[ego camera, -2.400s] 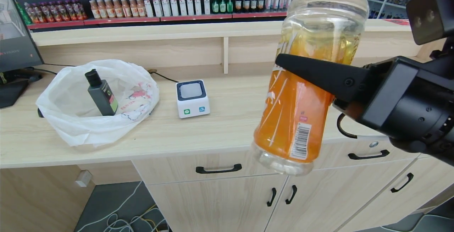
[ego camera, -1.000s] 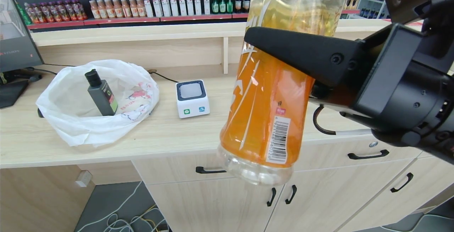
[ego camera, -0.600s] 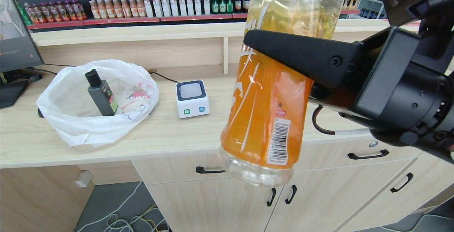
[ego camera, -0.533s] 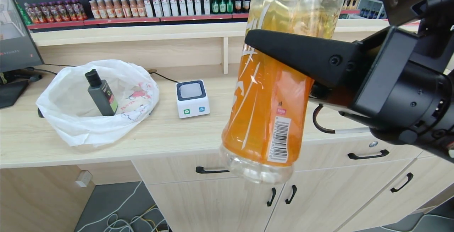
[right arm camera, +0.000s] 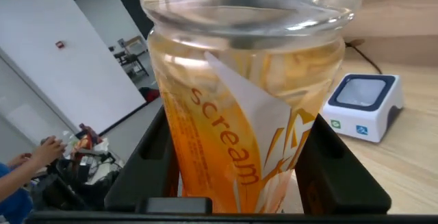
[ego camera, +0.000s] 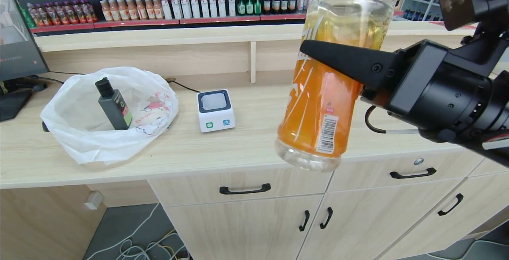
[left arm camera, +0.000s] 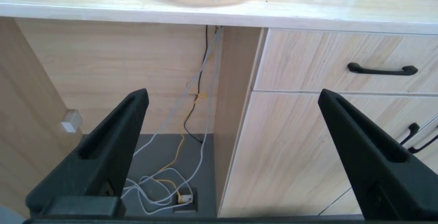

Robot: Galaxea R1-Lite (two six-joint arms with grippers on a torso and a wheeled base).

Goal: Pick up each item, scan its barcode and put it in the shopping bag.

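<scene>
The right gripper (ego camera: 320,55) clamps the orange drink bottle (ego camera: 322,105) (barcode toward the head camera) over the counter (ego camera: 238,148) edge, now farther right of the scanner (ego camera: 215,110). The left gripper (left arm camera: 233,101) hangs spread wide below.

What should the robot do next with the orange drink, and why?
Probably carry the bottle left to the scanner and turn its barcode down. The right claw grips it apart from the scanner, and the barcode faces the robot.
</scene>
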